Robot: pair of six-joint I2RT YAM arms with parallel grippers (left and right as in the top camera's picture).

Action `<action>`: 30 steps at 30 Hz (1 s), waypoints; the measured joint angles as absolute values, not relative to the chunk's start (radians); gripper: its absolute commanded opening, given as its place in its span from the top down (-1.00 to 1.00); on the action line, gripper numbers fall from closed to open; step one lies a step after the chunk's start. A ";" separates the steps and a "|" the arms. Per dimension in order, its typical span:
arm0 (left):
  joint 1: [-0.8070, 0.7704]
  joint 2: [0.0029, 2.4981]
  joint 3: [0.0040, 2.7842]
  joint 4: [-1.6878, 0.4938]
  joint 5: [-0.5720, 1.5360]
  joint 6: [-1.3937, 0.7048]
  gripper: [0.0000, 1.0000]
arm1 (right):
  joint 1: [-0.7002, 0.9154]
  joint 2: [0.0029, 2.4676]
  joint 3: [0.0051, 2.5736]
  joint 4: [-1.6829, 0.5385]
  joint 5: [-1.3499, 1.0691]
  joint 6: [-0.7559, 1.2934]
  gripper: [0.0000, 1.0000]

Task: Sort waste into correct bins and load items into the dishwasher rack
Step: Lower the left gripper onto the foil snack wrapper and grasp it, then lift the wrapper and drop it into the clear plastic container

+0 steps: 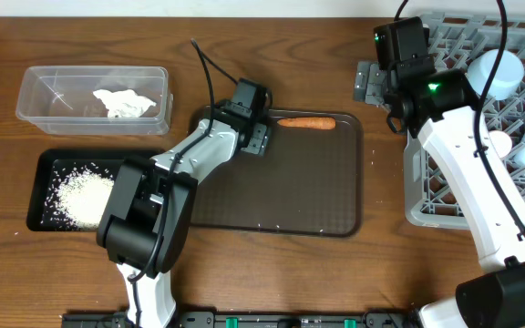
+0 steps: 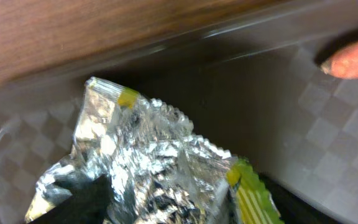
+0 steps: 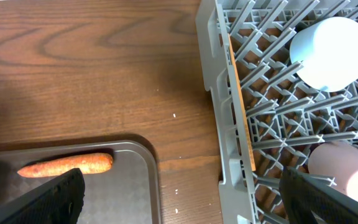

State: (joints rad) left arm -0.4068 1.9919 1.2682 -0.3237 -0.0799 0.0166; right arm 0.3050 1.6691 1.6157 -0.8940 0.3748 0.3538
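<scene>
The crumpled wrapper (image 2: 160, 162), silver foil with a yellow-green edge, fills the left wrist view between the dark fingers (image 2: 79, 199) of my left gripper (image 2: 176, 208). They are closing but do not clamp it yet. That gripper (image 1: 255, 137) sits low over the brown tray's far left corner and covers the wrapper from overhead. An orange carrot (image 1: 306, 122) (image 3: 67, 165) lies just to its right on the tray. My right gripper (image 1: 369, 82) (image 3: 188, 205) hangs open and empty above the table, between the tray and the grey rack (image 1: 427, 173) (image 3: 229, 124).
The clear tub (image 1: 44, 87) at far left holds a white tissue (image 1: 124, 103). In front of it, the black tray (image 1: 44, 169) holds white rice (image 1: 85, 196). White cups (image 1: 495, 71) (image 3: 331, 53) stand in the rack. The brown serving tray (image 1: 290, 191) lies mid-table.
</scene>
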 measured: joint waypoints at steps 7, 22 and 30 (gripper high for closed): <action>-0.407 1.992 1.268 -0.302 -0.086 0.019 0.59 | 0.305 1.669 1.616 -0.894 0.375 0.354 -0.98; -0.400 1.757 1.267 -0.231 -0.086 -0.051 0.88 | 0.305 1.669 1.616 -0.894 0.375 0.354 -0.98; -0.229 1.627 1.267 -0.120 -0.085 -0.161 0.87 | 0.305 1.669 1.616 -0.894 0.375 0.354 -0.99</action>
State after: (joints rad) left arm -0.2287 1.6268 1.2671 -0.1196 -0.0853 -0.1612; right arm 0.3050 1.6691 1.6157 -0.8940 0.3748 0.3538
